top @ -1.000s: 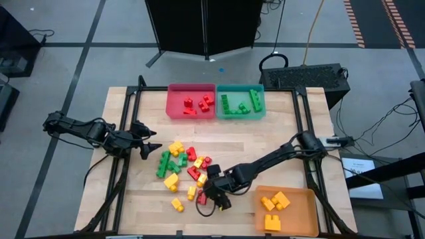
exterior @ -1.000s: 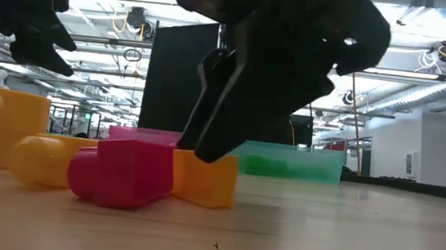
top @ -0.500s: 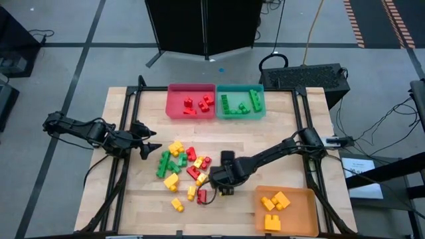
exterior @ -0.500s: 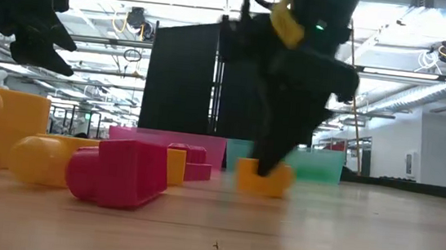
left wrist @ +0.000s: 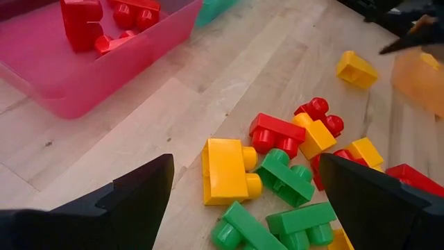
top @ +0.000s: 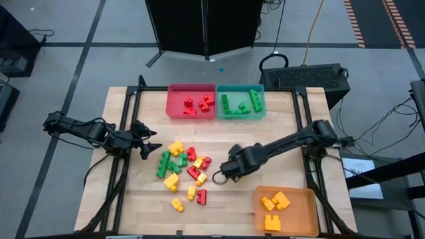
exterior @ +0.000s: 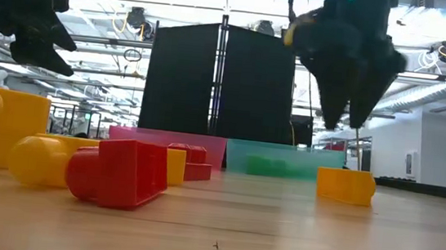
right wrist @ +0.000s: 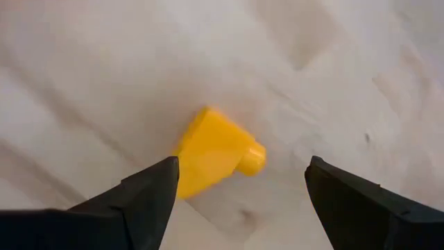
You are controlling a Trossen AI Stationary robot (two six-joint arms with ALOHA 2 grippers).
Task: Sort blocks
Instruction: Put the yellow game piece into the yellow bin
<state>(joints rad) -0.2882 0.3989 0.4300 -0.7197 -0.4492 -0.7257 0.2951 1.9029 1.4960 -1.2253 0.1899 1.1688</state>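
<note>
A pile of red, green and yellow blocks lies on the table's middle left. One yellow block lies alone on the wood to the right of the pile, also seen in the low view. My right gripper hangs open above this block, fingers pointing down and clear of it, one to each side in the right wrist view. My left gripper waits open at the table's left, raised and aimed toward the pile.
At the far edge stand a red tray with red blocks and a teal tray with green ones. An orange tray with yellow blocks sits at the near right corner. Bare wood lies between the pile and the orange tray.
My right gripper has gone from the near side of the pile toward the far and right, has risen and rolled about its own axis. The lone yellow block slid along the table with it, away from the pile, and now lies below the raised fingers.
</note>
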